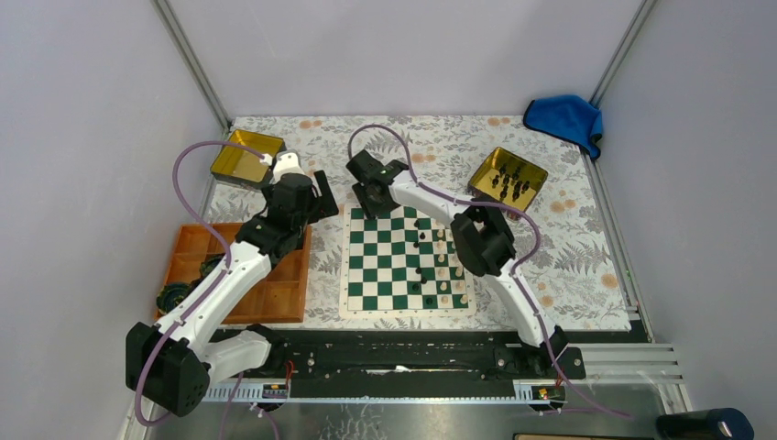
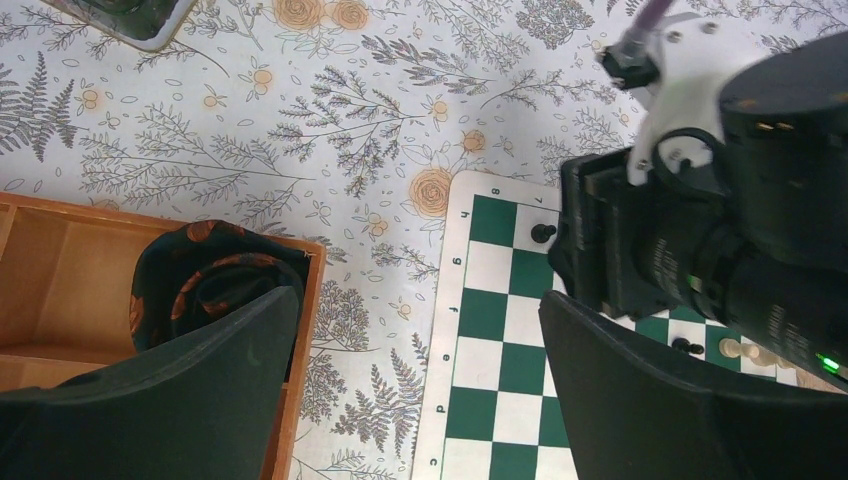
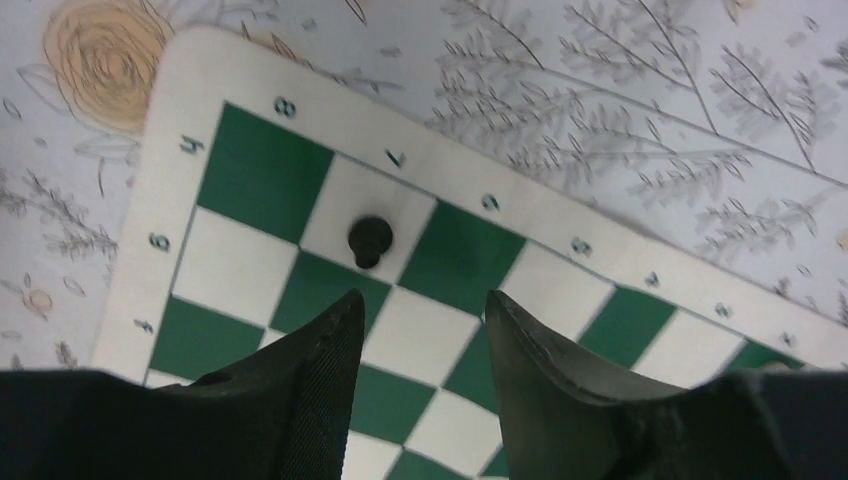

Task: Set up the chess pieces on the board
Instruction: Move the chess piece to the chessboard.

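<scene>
Step in hand: you look to be at the end of one placement. A small black pawn (image 3: 369,240) stands upright and free on a white square of the green-and-white checked mat board (image 3: 265,175).
Pawn's place: on the row along the board's far edge, one square in from its far-left corner.
Right hand: your right hand (image 3: 420,300) hovers low over that corner with its jaws parted and nothing between them. The pawn sits just beyond the fingertips, apart from both.
Left hand: your left hand (image 2: 418,300) is spread wide and empty, above the floral worktop (image 2: 380,130) just off the board's left edge.
Other pieces: many black and cream figures (image 1: 444,275) already stand on the board's right half.
Supply: more black chess pieces (image 1: 509,183) wait in the gold rectangular tin (image 1: 483,174) off the board's far-right corner.
Progress: well along, by my reading, though most squares are bare.
Next move: lift the right hand straight up before swinging away, since the pawn is near enough to the fingertips to be clipped. Then reach to the tin and close on a single piece.
</scene>
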Tool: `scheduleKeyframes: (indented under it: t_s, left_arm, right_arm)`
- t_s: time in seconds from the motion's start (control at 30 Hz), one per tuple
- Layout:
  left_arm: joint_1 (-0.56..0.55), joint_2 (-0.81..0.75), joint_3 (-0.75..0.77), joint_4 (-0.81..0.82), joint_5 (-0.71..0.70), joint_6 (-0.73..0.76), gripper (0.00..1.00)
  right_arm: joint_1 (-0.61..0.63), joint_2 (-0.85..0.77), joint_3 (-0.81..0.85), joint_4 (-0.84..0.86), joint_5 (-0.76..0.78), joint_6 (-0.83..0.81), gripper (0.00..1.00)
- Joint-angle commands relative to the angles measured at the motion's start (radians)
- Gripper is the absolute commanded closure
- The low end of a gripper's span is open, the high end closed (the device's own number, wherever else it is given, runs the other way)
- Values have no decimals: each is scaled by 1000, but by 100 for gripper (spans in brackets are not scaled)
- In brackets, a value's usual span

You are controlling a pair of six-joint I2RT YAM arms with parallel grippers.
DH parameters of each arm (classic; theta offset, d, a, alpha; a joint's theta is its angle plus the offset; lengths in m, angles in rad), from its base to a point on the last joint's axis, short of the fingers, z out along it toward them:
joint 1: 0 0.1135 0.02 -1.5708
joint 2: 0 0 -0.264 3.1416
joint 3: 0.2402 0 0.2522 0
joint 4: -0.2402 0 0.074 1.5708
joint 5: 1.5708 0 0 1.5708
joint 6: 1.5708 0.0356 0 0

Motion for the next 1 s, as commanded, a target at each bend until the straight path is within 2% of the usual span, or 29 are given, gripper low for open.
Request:
scheduleKeyframes:
  t_s: [0.0,0.2,0.4,0.7,0.97]
  left_arm:
    - [6,1,37,26,-32,8,1]
    - [6,23,57,26,-41,9,1]
    - [7,59,78,29,-37,17,1]
    - [6,112,102,35,-19,22,1]
    - [6,126,104,34,-16,27,1]
  right_arm:
    - [-4,-212,-106,47,76,-13,45]
    - [-60,-386,-332,110,95,21,45]
    - [-112,-472,-513,172,76,54,45]
    - [-135,-465,-577,215,36,76,47]
    - [-139,-426,-577,234,3,82,53]
